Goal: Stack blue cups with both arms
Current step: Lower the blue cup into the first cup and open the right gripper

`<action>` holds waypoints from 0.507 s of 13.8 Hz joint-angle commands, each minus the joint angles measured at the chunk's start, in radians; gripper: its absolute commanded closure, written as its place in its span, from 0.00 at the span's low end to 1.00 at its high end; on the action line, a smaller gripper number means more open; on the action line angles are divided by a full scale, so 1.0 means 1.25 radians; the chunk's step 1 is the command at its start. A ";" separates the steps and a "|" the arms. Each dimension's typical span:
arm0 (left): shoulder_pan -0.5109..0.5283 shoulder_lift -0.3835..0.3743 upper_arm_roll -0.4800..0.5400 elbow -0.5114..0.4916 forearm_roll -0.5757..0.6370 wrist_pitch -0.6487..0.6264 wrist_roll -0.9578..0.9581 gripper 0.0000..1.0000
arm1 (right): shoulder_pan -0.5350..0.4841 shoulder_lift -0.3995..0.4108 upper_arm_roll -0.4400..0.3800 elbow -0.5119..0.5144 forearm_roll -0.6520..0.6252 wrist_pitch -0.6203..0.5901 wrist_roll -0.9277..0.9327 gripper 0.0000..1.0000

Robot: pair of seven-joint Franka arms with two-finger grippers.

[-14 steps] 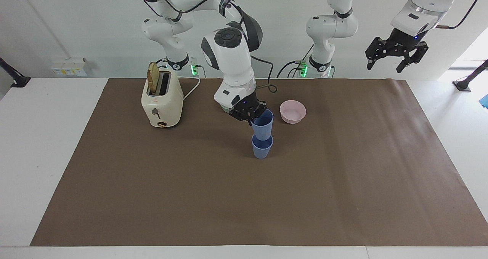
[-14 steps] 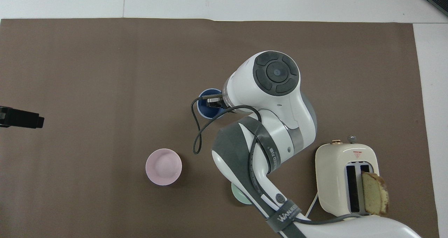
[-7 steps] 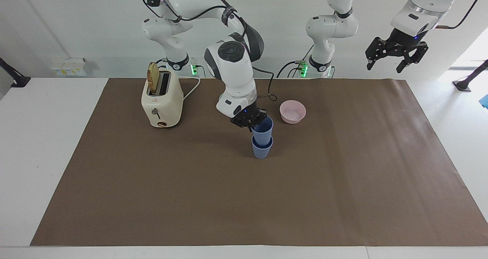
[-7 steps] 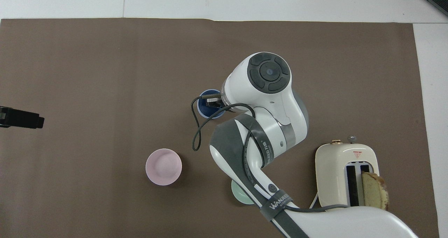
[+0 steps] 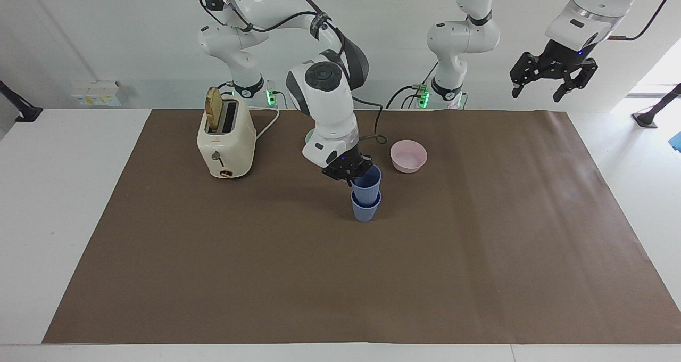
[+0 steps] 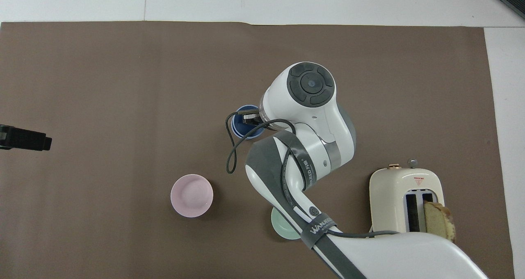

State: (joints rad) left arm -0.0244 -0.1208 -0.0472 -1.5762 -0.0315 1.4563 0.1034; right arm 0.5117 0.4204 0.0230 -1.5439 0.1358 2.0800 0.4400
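Note:
Two blue cups stand in the middle of the brown mat. The upper blue cup (image 5: 367, 185) sits partly nested in the lower blue cup (image 5: 365, 211), which rests on the mat. My right gripper (image 5: 353, 174) is shut on the rim of the upper cup, on the side nearer the toaster. In the overhead view the cups (image 6: 241, 126) show beside the right arm's wrist, and the right gripper (image 6: 248, 118) is at their rim. My left gripper (image 5: 549, 81) hangs open and empty, raised high over the left arm's end of the table, and waits; it also shows in the overhead view (image 6: 25, 138).
A pink bowl (image 5: 408, 156) sits beside the cups, a little nearer the robots. A green bowl (image 6: 282, 228) lies mostly hidden under the right arm. A cream toaster (image 5: 226, 145) with a toast slice stands toward the right arm's end.
My right gripper has lowered the upper blue cup deeper into the lower cup. The left arm has not moved.

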 commanded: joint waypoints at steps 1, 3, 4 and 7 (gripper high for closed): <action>0.012 -0.010 -0.003 -0.012 -0.009 0.000 0.000 0.00 | -0.004 0.004 0.004 -0.008 0.003 0.020 0.005 1.00; 0.032 -0.002 -0.003 -0.012 -0.010 0.003 -0.001 0.00 | -0.003 0.009 0.004 -0.009 0.003 0.020 0.005 1.00; 0.033 0.003 -0.003 -0.012 -0.010 0.007 -0.001 0.00 | -0.003 0.009 0.004 -0.015 0.003 0.021 0.005 1.00; 0.034 0.006 -0.003 -0.016 -0.010 0.008 -0.001 0.00 | -0.003 0.009 0.004 -0.018 0.003 0.026 0.005 0.96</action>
State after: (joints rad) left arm 0.0013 -0.1066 -0.0418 -1.5781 -0.0315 1.4572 0.1028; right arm 0.5123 0.4361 0.0235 -1.5503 0.1358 2.0869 0.4400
